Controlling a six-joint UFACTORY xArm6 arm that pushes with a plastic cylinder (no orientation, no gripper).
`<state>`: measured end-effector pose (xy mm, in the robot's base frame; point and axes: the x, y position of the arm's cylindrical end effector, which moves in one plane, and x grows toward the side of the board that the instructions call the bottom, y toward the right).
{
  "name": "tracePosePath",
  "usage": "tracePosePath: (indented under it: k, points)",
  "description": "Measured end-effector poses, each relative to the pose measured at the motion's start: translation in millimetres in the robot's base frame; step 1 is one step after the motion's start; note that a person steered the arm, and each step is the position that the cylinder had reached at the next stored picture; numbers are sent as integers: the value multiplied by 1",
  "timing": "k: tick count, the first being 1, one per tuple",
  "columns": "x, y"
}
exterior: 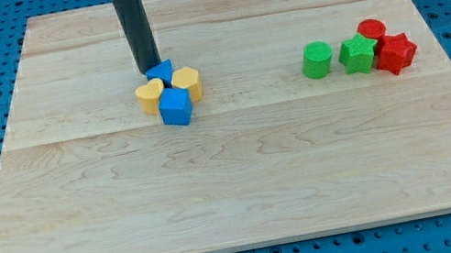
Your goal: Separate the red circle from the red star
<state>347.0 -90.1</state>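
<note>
The red circle [371, 29] sits at the view's right, touching the red star [396, 53] just below and right of it. My tip [149, 70] is far to the left of both, at the top edge of a cluster of blue and yellow blocks, touching or nearly touching the small blue triangle [162, 71]. The rod rises from there toward the view's top.
A green star [359, 54] touches the red star's left side, with a green circle [318, 60] just left of it. The left cluster holds a yellow block [150, 94], a yellow heart-like block [188, 83] and a blue cube [176, 107]. The wooden board [247, 197] lies on a blue pegboard.
</note>
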Motion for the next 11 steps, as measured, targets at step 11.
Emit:
tracePosePath:
  k: [11]
  points:
    - [-55,167]
